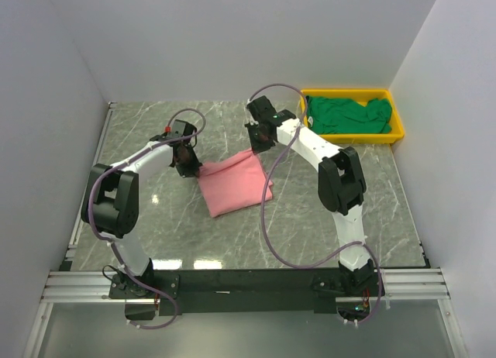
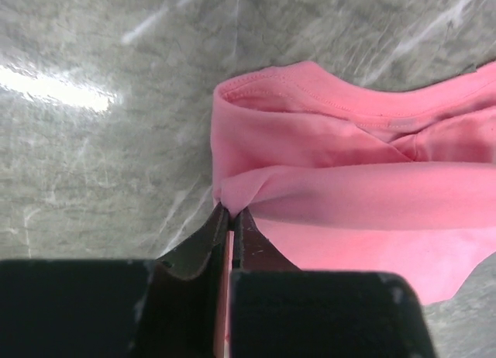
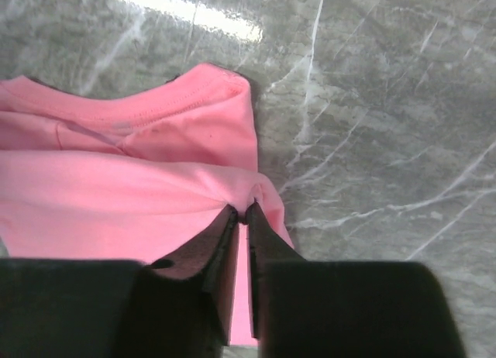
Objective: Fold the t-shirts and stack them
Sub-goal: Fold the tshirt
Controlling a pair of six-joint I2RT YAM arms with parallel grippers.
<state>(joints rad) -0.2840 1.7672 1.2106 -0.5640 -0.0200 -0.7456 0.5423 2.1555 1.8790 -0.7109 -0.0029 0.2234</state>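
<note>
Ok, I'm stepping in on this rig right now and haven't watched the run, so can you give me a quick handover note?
Grippers: the left gripper is shut on the pink shirt, pinching its far left corner. The right gripper is shut on its far right corner.
Things: the pink shirt lies on the table, doubled into a rough rectangle. The green shirt lies crumpled in the yellow tray, with no gripper on it.
Done: the pink fold is begun, apparently not finished.
Left: finish that fold, fold the green shirt, stack the two.
</note>
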